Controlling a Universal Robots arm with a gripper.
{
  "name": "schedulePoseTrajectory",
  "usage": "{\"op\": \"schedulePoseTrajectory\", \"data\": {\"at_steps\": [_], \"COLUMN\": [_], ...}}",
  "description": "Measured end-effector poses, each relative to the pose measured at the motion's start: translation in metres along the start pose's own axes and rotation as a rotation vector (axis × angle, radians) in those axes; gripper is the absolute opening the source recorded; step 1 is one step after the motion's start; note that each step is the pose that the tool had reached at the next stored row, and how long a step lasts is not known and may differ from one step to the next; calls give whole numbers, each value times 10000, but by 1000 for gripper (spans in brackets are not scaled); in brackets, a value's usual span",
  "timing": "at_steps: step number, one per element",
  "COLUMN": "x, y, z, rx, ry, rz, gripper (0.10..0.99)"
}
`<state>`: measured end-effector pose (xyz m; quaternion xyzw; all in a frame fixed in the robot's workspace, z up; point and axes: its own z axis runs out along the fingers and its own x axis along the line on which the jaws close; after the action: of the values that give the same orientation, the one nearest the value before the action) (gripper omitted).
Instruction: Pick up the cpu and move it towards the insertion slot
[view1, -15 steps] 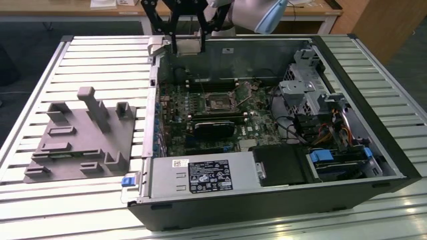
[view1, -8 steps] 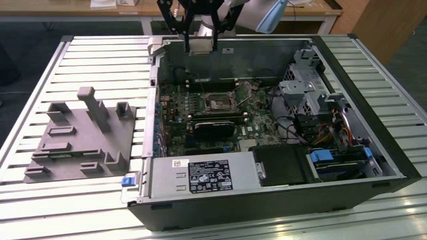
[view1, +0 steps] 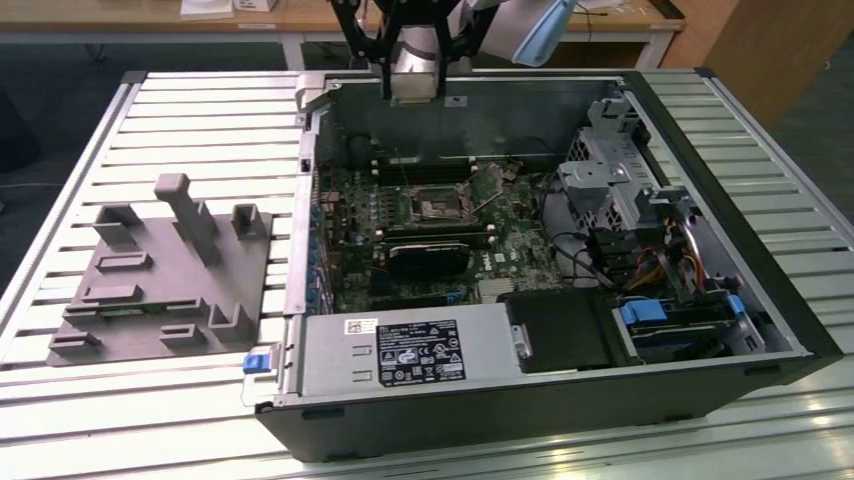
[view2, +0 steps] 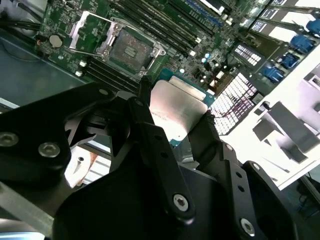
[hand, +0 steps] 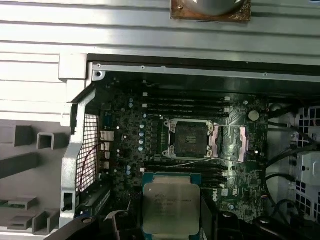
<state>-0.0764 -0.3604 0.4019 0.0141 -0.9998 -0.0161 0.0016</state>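
While the black two-fingered gripper (view2: 175, 120) hung above the open dark computer case (view1: 561, 410), its fingers (view2: 150, 135) were clamped on the cpu (view2: 175, 112), a small flat square chip with a silvery-white metal top and a pale rim. In the second wrist view the chip sat tilted between the two black fingers, one pressing each opposite edge, with its bright top facing the camera. In the first wrist view the same chip (hand: 170, 204) showed its metal lid and greenish border, held well above the green motherboard (hand: 150, 130) below it.

The insertion slot (hand: 190, 139), a small square socket with a dark centre and a shiny metal frame, lay on that board apart from the held chip, and its metal retaining frame (hand: 232, 142) was swung open beside it. The second wrist view showed the socket (view2: 131, 49) beyond the chip, with long dark memory slots (view2: 165, 27) running next to it.

In the exterior view the arm's gripper (view1: 407, 92) stood over the far edge of the case, and the socket (view1: 437, 209) lay nearer the camera, in the middle of the board. A grey plastic fixture block with upright posts (view1: 167, 280) rested on the ribbed metal table (view1: 200, 110) toward the exterior view's left, well apart from the case's contents.
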Motion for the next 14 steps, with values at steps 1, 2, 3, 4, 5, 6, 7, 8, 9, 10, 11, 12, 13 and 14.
{"op": "schedulePoseTrajectory", "data": {"at_steps": [1,2,3,4,5,6,7,8,9,10,11,12,13,14], "x": [-11,-21,-32,-44,-58,-74,-91,-105,-118,-129,-138,-148,-163,-181], "y": [13,27,40,52,61,70,77,81,85,86,86,85,86,85], "z": [2,4,6,7,9,10,11,11,12,11,11,11,11,12], "rx": [0,0,0,0,-1,0,0,1,1,1,2,1,1,0], "ry": [1,0,0,0,-1,0,-2,-1,-3,-4,-5,-7,-9,-11], "rz": [0,1,1,-1,0,0,0,0,0,0,0,0,1,3], "gripper": [545,545,545,545,545,545,545,545,545,545,545,545,545,545]}}
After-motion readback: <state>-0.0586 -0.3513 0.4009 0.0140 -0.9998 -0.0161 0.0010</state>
